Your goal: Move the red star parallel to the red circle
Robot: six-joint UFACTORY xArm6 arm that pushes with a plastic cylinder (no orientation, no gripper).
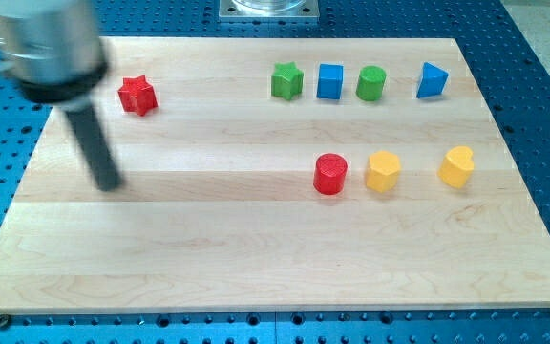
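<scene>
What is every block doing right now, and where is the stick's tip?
Red star block: upright, alone at the view's upper left, untouched.
Red circle block: standing beside the yellow blocks.
Green star block: standing, top row.
Blue square block: standing, top row.
Green round block: standing, top row.
Blue triangular block: standing, top row.
Two yellow blocks: standing apart.
My tip: below the red star, not touching.

A red star (137, 96) and red circle (330, 175) are seen on a pale wooden board (208, 258) with visible grain, set on a blue perforated table (542, 115). Green star (286, 81), blue cube (329, 82), green cylinder (371, 84), blue triangular block (432, 81), yellow hexagonal block (383, 172) and yellow heart (456, 166) are shown. The rod is dark.
</scene>
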